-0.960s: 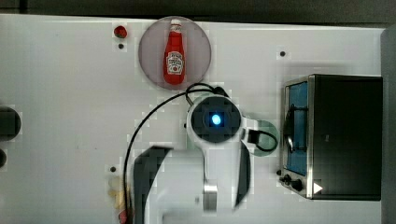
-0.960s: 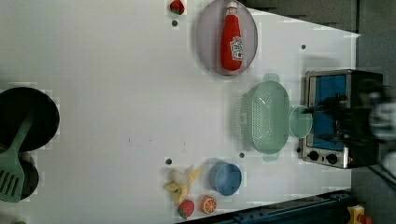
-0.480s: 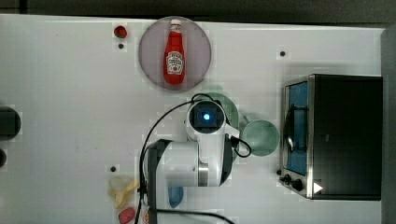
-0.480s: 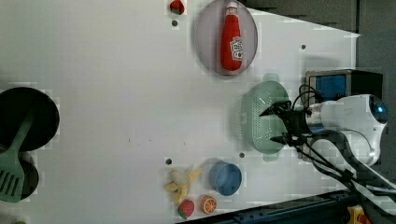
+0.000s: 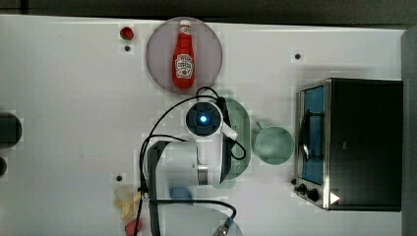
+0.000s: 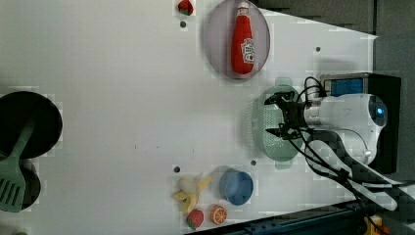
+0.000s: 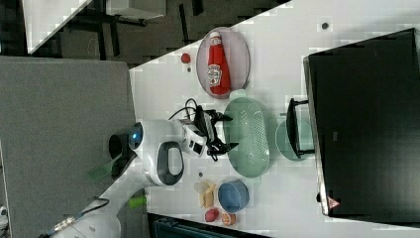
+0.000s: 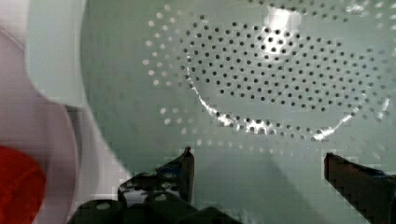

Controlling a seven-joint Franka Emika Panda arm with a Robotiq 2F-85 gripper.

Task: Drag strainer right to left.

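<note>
Mint-green plastic is what the strainer (image 6: 275,123) is made of. It is one long dish with round ends and lots of tiny holes in its bottom. It sits on the white table (image 6: 122,98), right of the middle in the left view, just beside one black toaster oven (image 5: 361,142).

One white robot arm (image 6: 350,117) reaches over the strainer. Its claw (image 6: 280,115) is wide open, with nothing in it. In the wrist view the two dark fingertips (image 8: 186,161) stand far apart over the inside of the strainer (image 8: 261,88), and I cannot tell if they touch it.

There is one red ketchup bottle (image 5: 184,56), lying on one round grey plate (image 5: 157,51) near the top middle of the top view. One round green mug (image 5: 273,144) sits between the strainer and the oven, right of the middle in the top view.

The left view shows more things near its lower middle: one blue bowl (image 6: 236,186), one peeled banana (image 6: 190,190), one orange slice (image 6: 219,214), and two strawberries, one low down (image 6: 195,219) and one at the top edge (image 6: 185,6). At its left edge it shows one green spatula (image 6: 12,171) on a black pan (image 6: 34,117). The right view shows the whole strainer (image 7: 247,136) in the middle, with the claw (image 7: 225,131) at its left side. In the top view the arm covers much of the strainer.
</note>
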